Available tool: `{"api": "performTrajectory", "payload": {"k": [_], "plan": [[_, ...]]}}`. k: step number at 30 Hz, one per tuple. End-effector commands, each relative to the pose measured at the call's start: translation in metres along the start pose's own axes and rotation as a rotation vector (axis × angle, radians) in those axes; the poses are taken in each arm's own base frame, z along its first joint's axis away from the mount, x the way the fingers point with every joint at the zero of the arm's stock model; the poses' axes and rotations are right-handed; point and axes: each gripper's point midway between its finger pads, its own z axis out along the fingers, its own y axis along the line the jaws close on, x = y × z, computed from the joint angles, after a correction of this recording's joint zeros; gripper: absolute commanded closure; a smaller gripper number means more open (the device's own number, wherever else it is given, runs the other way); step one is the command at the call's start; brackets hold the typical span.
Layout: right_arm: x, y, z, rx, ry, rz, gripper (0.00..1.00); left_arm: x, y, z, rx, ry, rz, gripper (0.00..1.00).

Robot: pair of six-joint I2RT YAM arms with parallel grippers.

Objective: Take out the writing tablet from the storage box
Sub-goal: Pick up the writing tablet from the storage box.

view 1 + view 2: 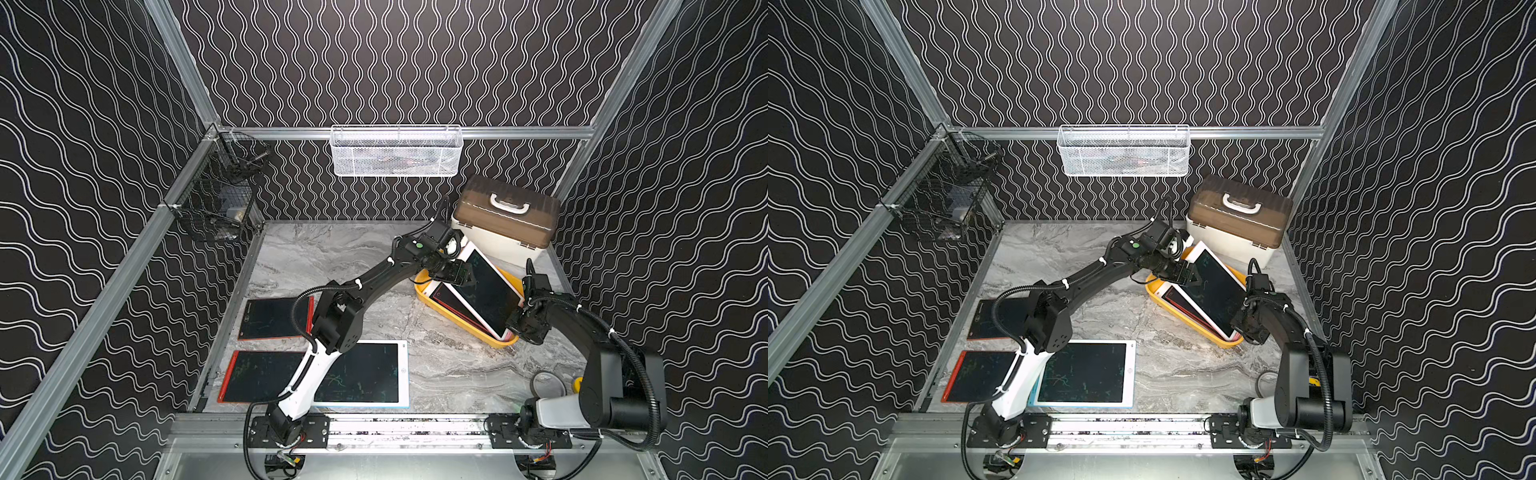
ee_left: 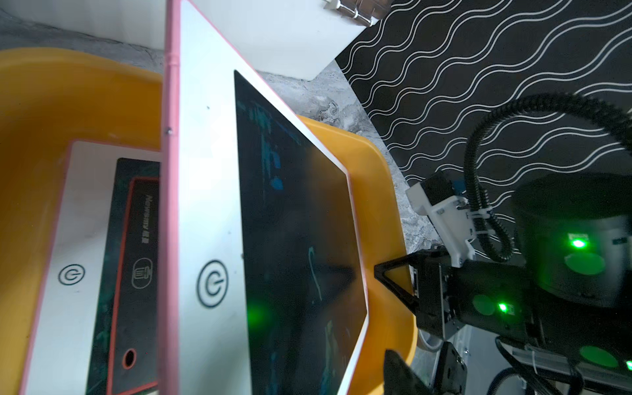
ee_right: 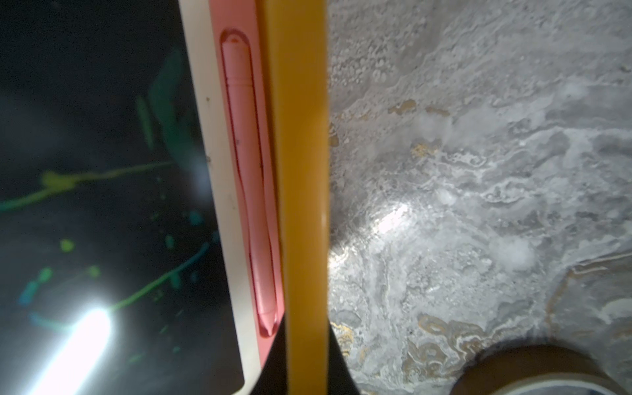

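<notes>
Your right claw (image 1: 514, 323) is clamping the near-right rim of the box (image 2: 51, 102), sitting far right on the surface (image 1: 332, 257). The tablet (image 1: 486, 291) is leaning tilted inside it, with your left claw (image 1: 464, 279) at its left edge, grip unclear.

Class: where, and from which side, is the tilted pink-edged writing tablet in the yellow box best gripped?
Probably the raised edge of the pink-edged writing tablet, by its power symbol, from the left gripper side: it stands free above the other tablets; the opposite edge sits inside the storage box.
</notes>
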Motion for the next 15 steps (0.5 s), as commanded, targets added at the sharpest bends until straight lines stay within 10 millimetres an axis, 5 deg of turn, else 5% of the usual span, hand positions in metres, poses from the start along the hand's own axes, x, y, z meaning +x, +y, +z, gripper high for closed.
{"api": "performTrajectory", "payload": {"k": [1,9,15], "plan": [[-0.003,0.004,0.0,-0.017,-0.012,0.02,0.87,-0.004,-0.015,-0.008,0.058,-0.011,0.011,0.31],[-0.004,0.001,0.001,0.007,-0.009,0.023,0.87,-0.01,-0.015,-0.018,0.055,-0.027,0.01,0.59],[-0.005,-0.003,0.0,0.035,-0.01,0.032,0.87,-0.018,-0.012,-0.036,0.094,-0.05,-0.05,0.89]]}}
